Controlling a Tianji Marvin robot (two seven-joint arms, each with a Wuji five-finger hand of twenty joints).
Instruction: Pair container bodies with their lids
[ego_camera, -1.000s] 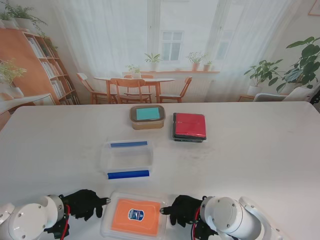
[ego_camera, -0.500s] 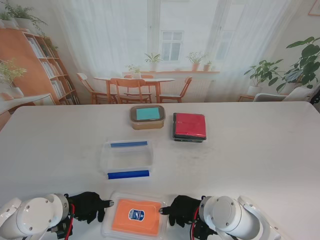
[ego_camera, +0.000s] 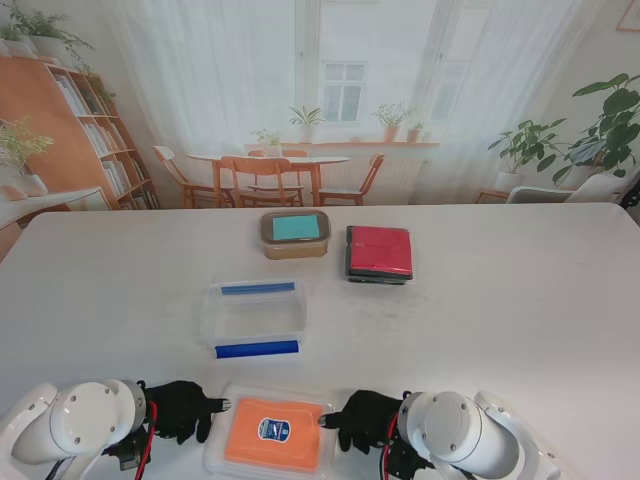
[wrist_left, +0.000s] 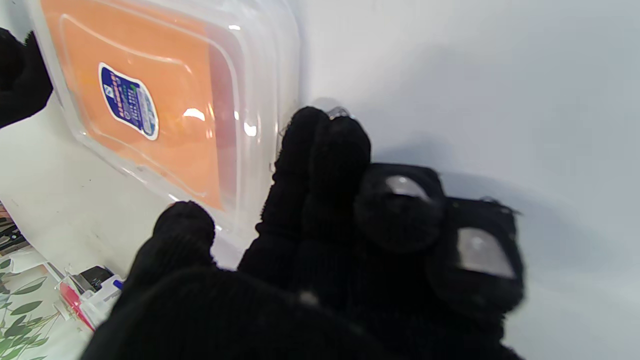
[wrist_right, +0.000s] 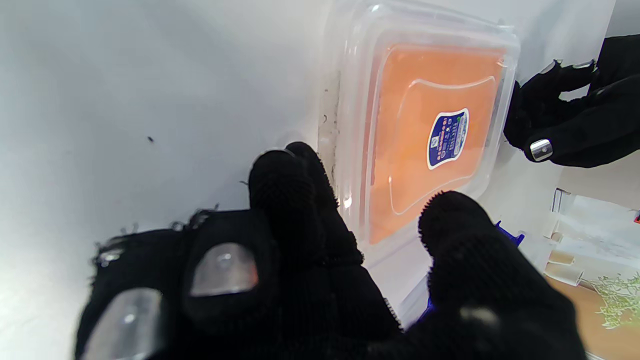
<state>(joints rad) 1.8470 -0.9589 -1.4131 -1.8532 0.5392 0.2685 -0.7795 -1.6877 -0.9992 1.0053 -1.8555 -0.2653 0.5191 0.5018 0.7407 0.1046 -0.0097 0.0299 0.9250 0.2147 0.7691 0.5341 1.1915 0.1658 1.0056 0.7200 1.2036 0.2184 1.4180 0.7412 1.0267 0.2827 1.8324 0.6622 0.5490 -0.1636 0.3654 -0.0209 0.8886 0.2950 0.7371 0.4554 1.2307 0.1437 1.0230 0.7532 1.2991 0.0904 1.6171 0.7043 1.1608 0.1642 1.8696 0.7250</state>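
White desk (ego_camera: 520, 300), bright room behind: curtained window, dining set, bookshelf at left, plants at right. Orange-lid box (ego_camera: 272, 433) sits at the near edge between both hands, long axis running left-right, lid on, blue sticker up. Clear box (ego_camera: 254, 318) with blue clips farther from me, long axis also left-right, no lid. Teal-lid box (ego_camera: 295, 233) and red-lid box (ego_camera: 379, 252) side by side at the far middle, both closed. Left hand (ego_camera: 183, 410) just beside the orange-lid box's left end, fingers loosely curled, thumb apart, holding nothing; wrist view shows fingertips (wrist_left: 320, 150) close to the box (wrist_left: 165, 100) rim, contact unclear. Right hand (ego_camera: 362, 420) at the box's right end, fingers part curled, thumb spread, holding nothing; its wrist view shows fingertips (wrist_right: 285, 180) next to the box (wrist_right: 425, 135) edge, touching or not I cannot tell.
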